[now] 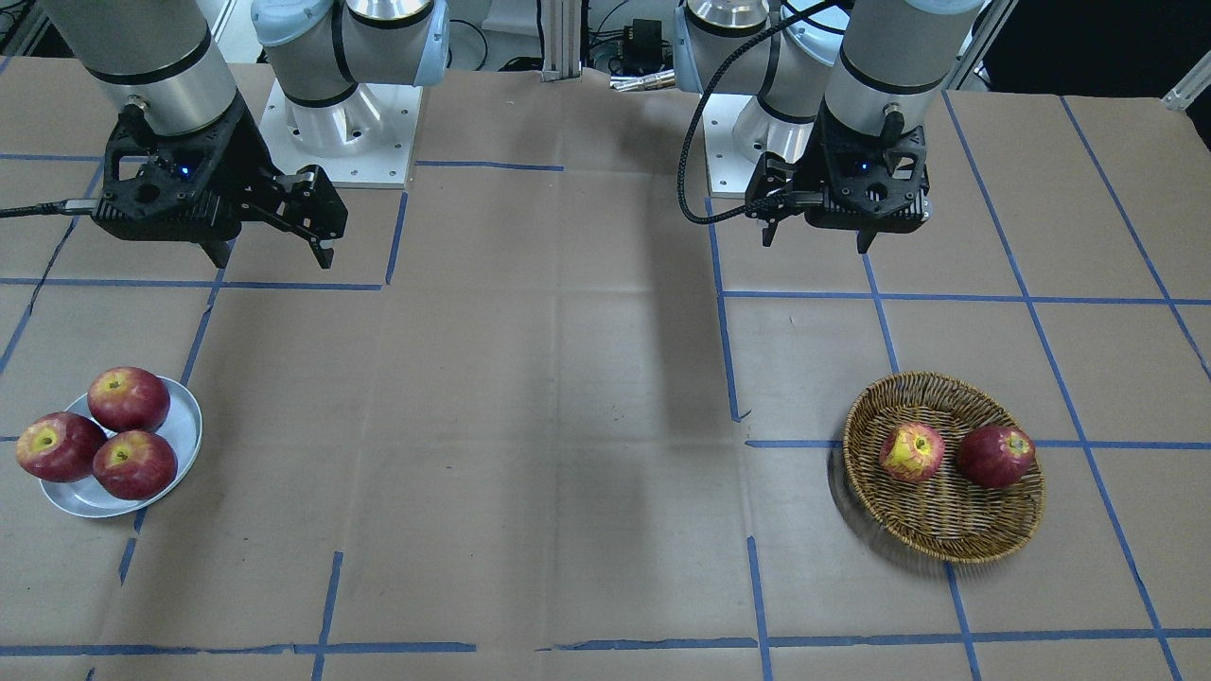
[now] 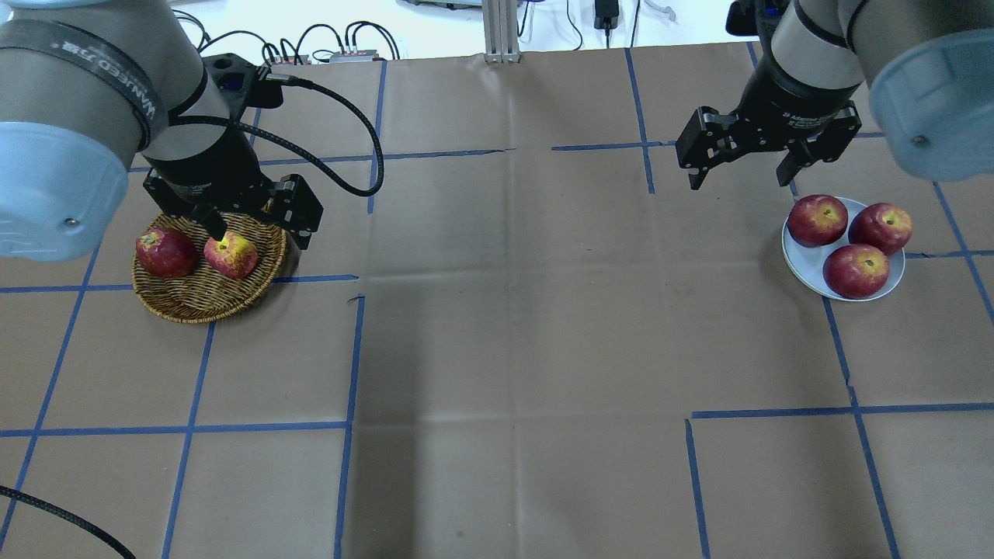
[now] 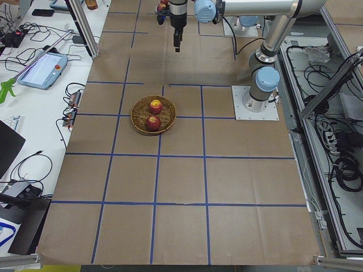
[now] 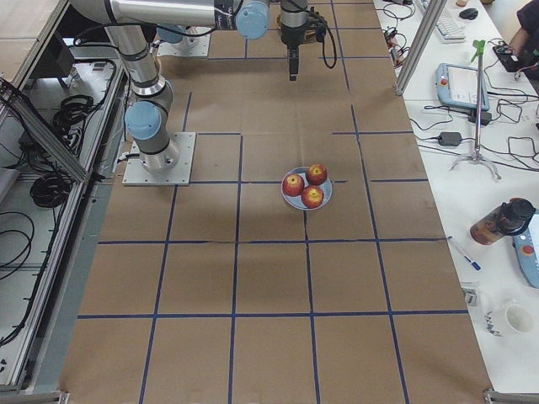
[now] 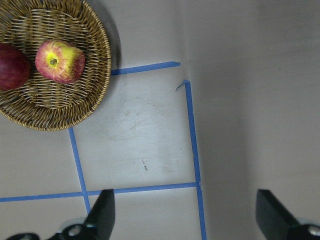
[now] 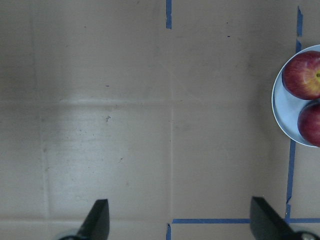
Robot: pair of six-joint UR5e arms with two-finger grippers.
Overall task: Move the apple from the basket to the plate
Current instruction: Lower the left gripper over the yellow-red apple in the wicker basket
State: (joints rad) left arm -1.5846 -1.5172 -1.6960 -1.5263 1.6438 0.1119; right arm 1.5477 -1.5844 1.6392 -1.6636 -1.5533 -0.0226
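The apple [image 1: 912, 452] with the broad yellow patch lies in the wicker basket [image 1: 946, 549] beside an evenly dark red apple [image 1: 995, 456]. In the overhead view the apple [image 2: 231, 255] sits in the basket [image 2: 202, 307], partly under my left gripper [image 2: 260, 233], which is open and empty well above it. The left wrist view shows the apple [image 5: 60, 61] at top left, far from the open fingers [image 5: 102, 212]. The plate [image 1: 189, 426] holds three red apples. My right gripper [image 1: 274, 255] is open and empty, raised above the table near the plate [image 2: 804, 260].
Three red apples [image 2: 817, 220] fill most of the plate. The brown table cover has a blue tape grid [image 1: 724, 350]. The arm bases [image 1: 336, 123] stand at the robot's edge. A black cable [image 2: 342, 116] trails from the left wrist.
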